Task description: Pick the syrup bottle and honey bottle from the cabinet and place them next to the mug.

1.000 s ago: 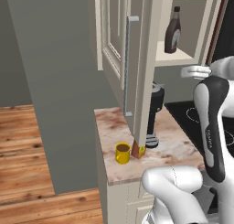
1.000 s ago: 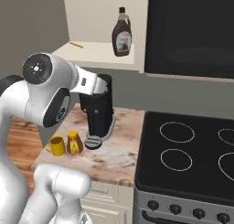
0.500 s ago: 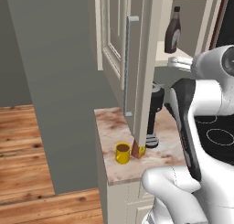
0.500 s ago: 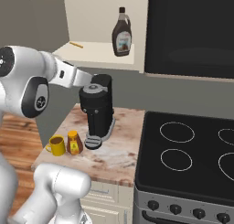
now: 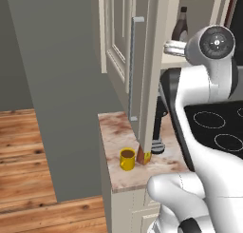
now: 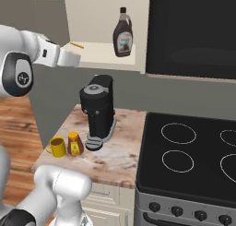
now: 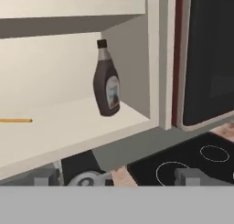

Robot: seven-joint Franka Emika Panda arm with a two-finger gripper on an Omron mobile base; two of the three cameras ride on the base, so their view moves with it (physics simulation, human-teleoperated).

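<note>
The dark brown syrup bottle (image 6: 123,33) stands upright on the pale shelf of the open cabinet (image 6: 99,54), near its right wall. In the hand view the syrup bottle (image 7: 106,81) is ahead and some way off, and my gripper (image 7: 116,178) is open with nothing between its fingertips (image 7: 45,177). On the counter the amber honey bottle (image 6: 74,144) stands right beside the yellow mug (image 6: 57,146). In the left base view the mug (image 5: 127,159) is by the counter's front, and the cabinet door's lower corner half hides the honey bottle (image 5: 145,156).
A black coffee machine (image 6: 98,110) stands on the counter behind the honey bottle. The open cabinet door (image 5: 134,68) juts out over the counter. A thin yellow stick (image 7: 16,120) lies on the shelf. Right of the counter are the black stove (image 6: 184,160) and, above it, a dark microwave (image 6: 193,31).
My arm has swung up and to the left, bringing the hand to shelf height in front of the cabinet. The gripper has stayed open. The bottles and mug have not moved.
</note>
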